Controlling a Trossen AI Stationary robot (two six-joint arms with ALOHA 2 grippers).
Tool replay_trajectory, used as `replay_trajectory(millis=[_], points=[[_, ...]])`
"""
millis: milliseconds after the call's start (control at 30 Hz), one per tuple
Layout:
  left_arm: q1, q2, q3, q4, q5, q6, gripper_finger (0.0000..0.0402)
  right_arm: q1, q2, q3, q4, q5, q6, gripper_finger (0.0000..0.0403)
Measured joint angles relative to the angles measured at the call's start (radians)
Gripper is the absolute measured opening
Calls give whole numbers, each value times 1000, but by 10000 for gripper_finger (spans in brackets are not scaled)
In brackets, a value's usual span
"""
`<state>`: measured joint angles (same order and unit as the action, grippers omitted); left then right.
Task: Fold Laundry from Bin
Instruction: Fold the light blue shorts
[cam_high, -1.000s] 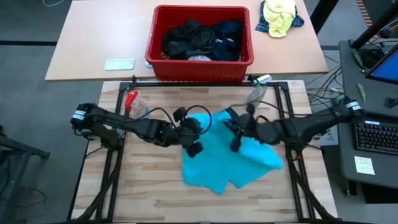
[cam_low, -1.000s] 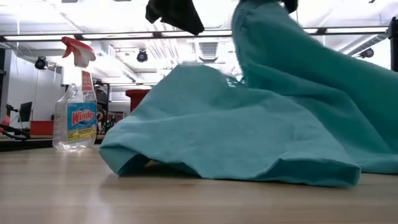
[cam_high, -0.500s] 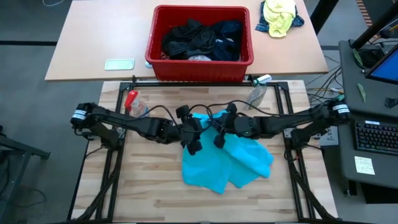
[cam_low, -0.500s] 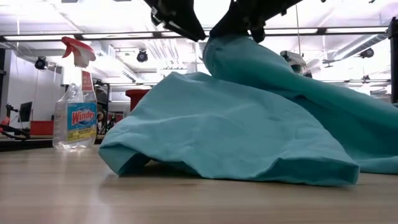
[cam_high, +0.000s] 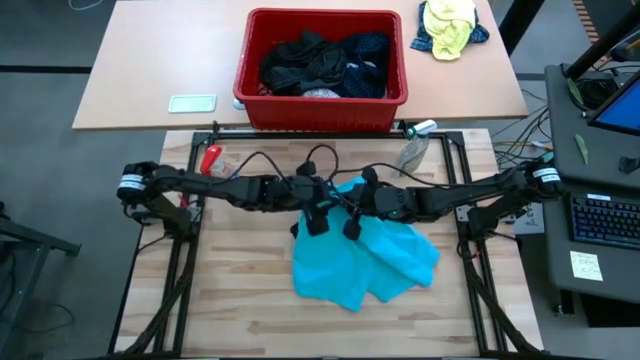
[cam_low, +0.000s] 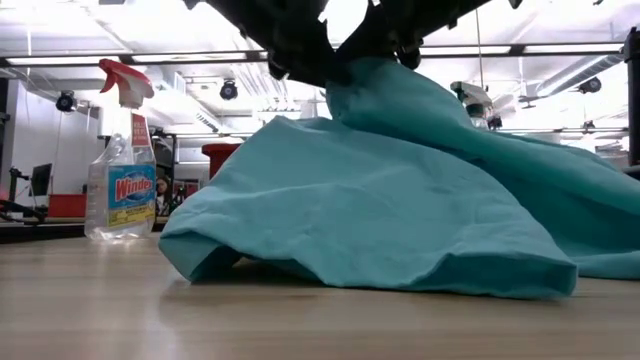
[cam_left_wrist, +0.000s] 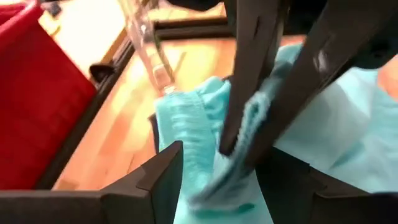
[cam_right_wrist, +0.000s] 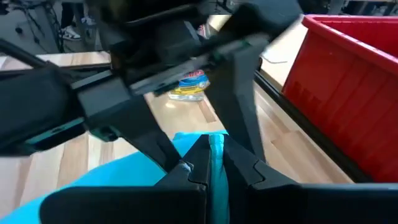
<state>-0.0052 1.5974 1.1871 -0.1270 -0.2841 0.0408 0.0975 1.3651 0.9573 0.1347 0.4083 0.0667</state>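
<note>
Bright turquoise soft garment (cam_high: 360, 262) heaped mid wooden worktop (cam_high: 240, 310). Right hand (cam_high: 352, 215) clamped on raised fold; left hand (cam_high: 318, 207) parted around same fold. Red plastic bin (cam_high: 322, 102) beyond.

Garment (cam_high: 360, 258) on table (cam_high: 240, 310) — bin (cam_high: 320, 100) behind, laundry (cam_high: 322, 62) inside.

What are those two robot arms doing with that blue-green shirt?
They are working on one bright turquoise garment on the wooden table. The right tool is shut on an edge of it, lifting that part up. The left tool is open around the same edge. More dark laundry waits in the red plastic bin.
</note>
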Motion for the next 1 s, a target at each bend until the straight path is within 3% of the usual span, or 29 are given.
replay_trajectory(millis=[100, 233, 300, 467, 667, 833, 1000], points=[[1, -4, -25, 60, 7, 73, 149, 0, -2, 0, -2, 3, 12, 13], [0, -7, -30, 72, 8, 103, 42, -7, -22, 0, -8, 10, 49, 27], [6, -7, -30, 72, 9, 105, 15, -15, -38, 0, -32, 7, 52, 47], [11, -12, -27, 35, -50, 156, 5, -22, -135, 0, -194, 10, 84, 113], [32, -40, -25, -50, -71, 188, 2, -3, -294, 0, -536, -9, 302, 191], [35, -50, -25, -113, -73, 220, 1, 22, -339, 0, -715, -177, 552, 246], [36, -50, -25, -128, -73, 250, 1, 55, -266, 0, -872, -376, 791, 283]])
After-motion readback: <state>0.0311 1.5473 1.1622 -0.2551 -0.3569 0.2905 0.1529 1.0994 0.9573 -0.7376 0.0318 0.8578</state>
